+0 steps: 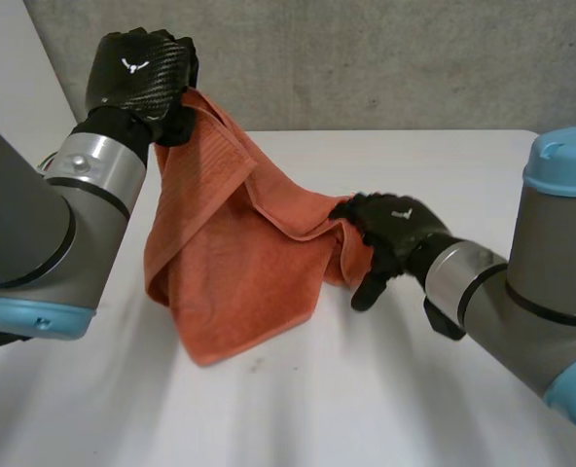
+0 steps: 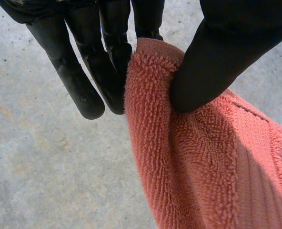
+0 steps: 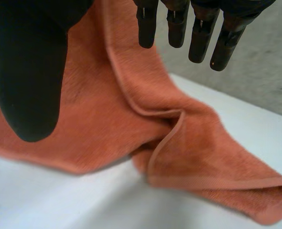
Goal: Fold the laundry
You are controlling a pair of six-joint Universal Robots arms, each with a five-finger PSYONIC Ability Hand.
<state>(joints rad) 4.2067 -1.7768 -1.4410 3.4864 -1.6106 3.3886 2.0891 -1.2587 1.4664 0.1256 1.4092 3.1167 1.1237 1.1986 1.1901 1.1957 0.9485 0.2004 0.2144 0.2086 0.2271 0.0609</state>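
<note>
Left hand (image 1: pixel 137 73) pinches the towel's (image 1: pixel 232 277) corner high, the rest draping onto the table (image 1: pixel 395 399). Right hand (image 1: pixel 395 226), thumb and fingers apart, sits at its side edge. Likely the spreading-out step, which next needs a grip there.

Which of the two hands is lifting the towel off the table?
The left hand, raised high, pinches the towel; the right hand sits low beside it, open.
</note>
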